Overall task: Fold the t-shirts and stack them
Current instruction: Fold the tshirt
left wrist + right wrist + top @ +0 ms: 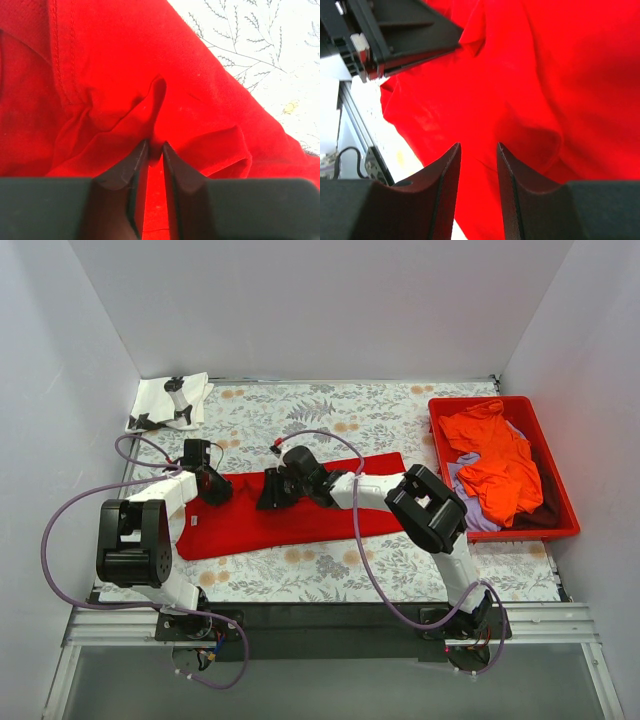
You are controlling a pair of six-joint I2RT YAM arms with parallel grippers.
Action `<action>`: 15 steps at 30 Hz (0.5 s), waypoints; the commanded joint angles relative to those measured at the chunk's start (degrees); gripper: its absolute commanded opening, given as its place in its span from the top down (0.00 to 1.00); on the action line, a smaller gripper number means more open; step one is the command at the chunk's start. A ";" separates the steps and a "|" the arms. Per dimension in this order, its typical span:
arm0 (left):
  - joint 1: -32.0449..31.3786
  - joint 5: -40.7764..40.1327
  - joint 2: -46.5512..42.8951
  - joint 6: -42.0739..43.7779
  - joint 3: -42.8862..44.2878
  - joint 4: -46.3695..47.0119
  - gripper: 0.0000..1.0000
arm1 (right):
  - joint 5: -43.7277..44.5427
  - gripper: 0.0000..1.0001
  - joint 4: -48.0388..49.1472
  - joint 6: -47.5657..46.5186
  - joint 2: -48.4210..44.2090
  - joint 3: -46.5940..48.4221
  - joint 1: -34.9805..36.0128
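Left gripper point(155, 146) pinches a ridge of the red t-shirt point(100, 60), right gripper point(478, 147) half-spread over it; only the white t-shirt point(160, 405) looks folded, while the orange t-shirt point(495, 460) and others fill the tray point(530, 533).

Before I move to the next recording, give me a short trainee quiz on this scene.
1. True or false: the orange shirt lies in the tray.
2. Where is the white shirt? A in the tray; B at the far left corner of the table; C on the orange shirt.
3. Which shirt does the left hand pinch?
Key: 1 true; 2 B; 3 the red shirt.
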 commanded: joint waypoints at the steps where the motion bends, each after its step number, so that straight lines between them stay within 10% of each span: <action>1: -0.02 -0.72 -1.27 0.29 0.84 0.55 0.87 | 3.83 0.59 5.15 3.08 0.34 -0.58 -0.04; 15: -0.02 -2.57 -3.03 1.08 4.44 -3.05 1.00 | 12.01 0.58 10.07 7.38 3.77 -0.41 -0.13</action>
